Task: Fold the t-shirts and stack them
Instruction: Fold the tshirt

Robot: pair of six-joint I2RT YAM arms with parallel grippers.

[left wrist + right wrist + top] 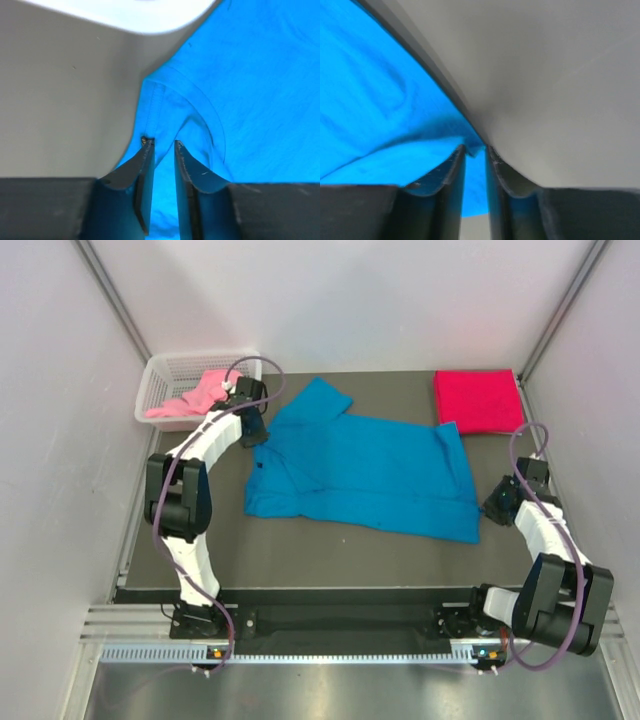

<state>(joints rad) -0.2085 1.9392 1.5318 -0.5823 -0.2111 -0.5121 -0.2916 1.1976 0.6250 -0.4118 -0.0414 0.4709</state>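
A bright blue t-shirt (370, 470) lies spread flat on the dark table mat (300, 550), collar side to the left. My left gripper (258, 435) sits low at its left edge. In the left wrist view the left gripper (163, 144) has its jaws parted, and a hemmed fold of the blue t-shirt (250, 90) shows in the gap. My right gripper (490, 508) is at the shirt's near right corner. In the right wrist view the right gripper (475, 149) stands slightly parted with a corner of the blue t-shirt (370, 100) between the tips. A crimson t-shirt (478, 400) lies folded at the back right.
A white mesh basket (160, 375) stands at the back left with a pink t-shirt (195, 398) lying in it, right behind my left arm. Pale walls close in the table on three sides.
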